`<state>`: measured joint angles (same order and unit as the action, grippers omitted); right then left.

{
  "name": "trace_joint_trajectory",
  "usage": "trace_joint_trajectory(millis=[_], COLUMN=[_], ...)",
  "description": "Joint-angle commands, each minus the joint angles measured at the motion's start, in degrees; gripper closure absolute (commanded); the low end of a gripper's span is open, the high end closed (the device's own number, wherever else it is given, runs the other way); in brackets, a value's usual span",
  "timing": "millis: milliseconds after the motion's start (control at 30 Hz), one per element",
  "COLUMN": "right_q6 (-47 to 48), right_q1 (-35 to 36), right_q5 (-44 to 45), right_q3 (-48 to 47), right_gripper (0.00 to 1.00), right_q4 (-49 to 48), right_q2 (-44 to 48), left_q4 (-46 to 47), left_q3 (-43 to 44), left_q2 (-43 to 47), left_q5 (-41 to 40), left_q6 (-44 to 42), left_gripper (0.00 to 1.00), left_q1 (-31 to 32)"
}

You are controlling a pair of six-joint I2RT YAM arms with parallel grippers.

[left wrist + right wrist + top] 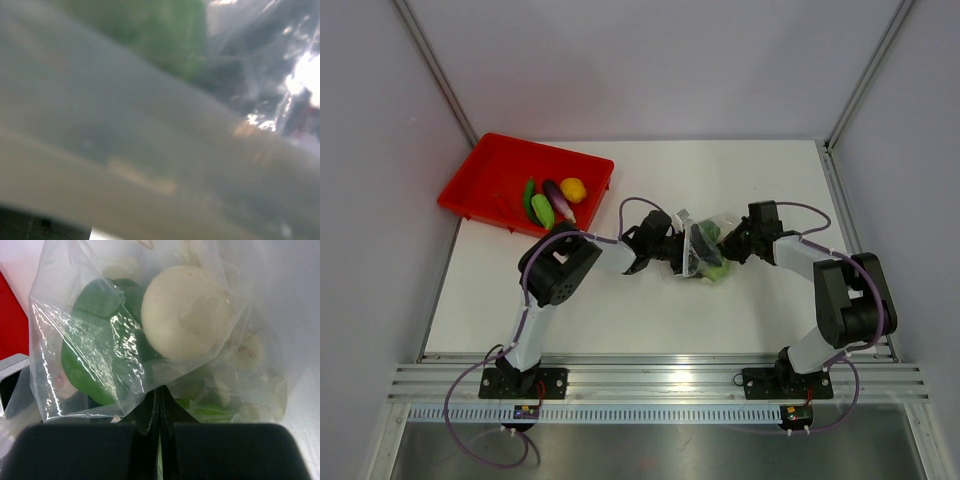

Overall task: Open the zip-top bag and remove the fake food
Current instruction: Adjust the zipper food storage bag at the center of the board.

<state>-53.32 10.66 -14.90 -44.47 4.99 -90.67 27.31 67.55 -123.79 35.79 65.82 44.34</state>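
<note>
The clear zip-top bag (705, 247) hangs between my two grippers at the table's middle. It holds green fake food (716, 270). My right gripper (732, 245) is shut on the bag's plastic; in the right wrist view its fingertips (160, 390) pinch a fold of the bag (100, 340), with a green piece (80, 370) and a pale round piece (185, 310) inside. My left gripper (686, 250) is at the bag's left edge. The left wrist view is filled by blurred plastic (150, 150) with a green piece (165, 35) behind it, and my fingers are hidden.
A red tray (480, 185) stands at the back left. It holds two green pieces (542, 210), a long purple piece (558, 200) and a round yellow one (573, 189). Grey walls close the table at the back and sides.
</note>
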Motion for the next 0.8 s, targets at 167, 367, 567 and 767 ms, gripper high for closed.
trace_joint_trajectory(millis=[167,367,567,767], right_q6=[3.31,4.19,6.12,8.41], right_q1=[-0.11,-0.02,-0.02,0.07], right_q5=[10.03,17.17,16.05,12.87], right_q3=[-2.81,-3.26,-2.47,0.77], right_gripper=[0.76,0.35,0.34,0.34], right_q4=[8.62,14.95,17.24,17.51], right_q2=[6.73,13.14,18.34,24.48], left_q4=[1.52,1.78,3.89,6.18], left_q3=[0.48,-0.22,-1.72,-3.3], left_q2=[1.97,2.23,3.29,3.11], left_q5=[-2.39,-2.92,-1.51,-0.46], left_q6=[-1.57,-1.22,-0.43,0.89], left_gripper=[0.16,0.16,0.16,0.16], left_q1=[0.49,-0.3,-3.38,-5.4])
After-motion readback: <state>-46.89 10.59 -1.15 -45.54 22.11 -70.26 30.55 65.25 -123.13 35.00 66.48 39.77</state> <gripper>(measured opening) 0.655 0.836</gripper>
